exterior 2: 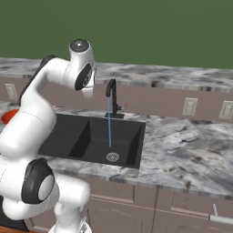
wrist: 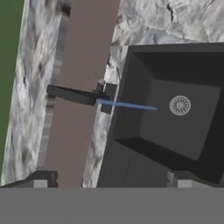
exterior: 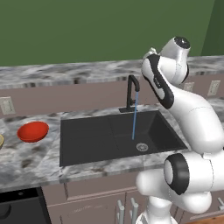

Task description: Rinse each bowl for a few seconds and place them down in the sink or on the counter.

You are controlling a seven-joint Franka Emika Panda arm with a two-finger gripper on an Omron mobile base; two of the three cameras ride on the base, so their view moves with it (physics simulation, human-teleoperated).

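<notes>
A glossy red bowl [exterior: 33, 131] sits upright on the marbled counter [exterior: 26, 162], left of the black sink [exterior: 87, 144]. A sliver of the tan bowl [exterior: 1, 141] shows at the far left edge. In the right base view the red bowl [exterior 2: 8, 116] peeks out from behind my arm. The black faucet [exterior: 132, 91] pours a thin blue stream [exterior: 134, 118] into the basin near the silver drain [exterior: 141, 147]. My gripper [wrist: 113, 181] hovers high above the faucet [wrist: 72, 94] and the sink [wrist: 131, 144], open, with nothing between its fingertips [wrist: 41, 179].
Wall outlets [exterior: 6, 105] [exterior 2: 189, 106] sit on the backsplash. Mauve cabinets with handles [exterior 2: 220, 219] run below the counter. A dark appliance [exterior: 17, 205] stands under the counter at the lower left. Bare counter [exterior 2: 191, 145] stretches right of the sink.
</notes>
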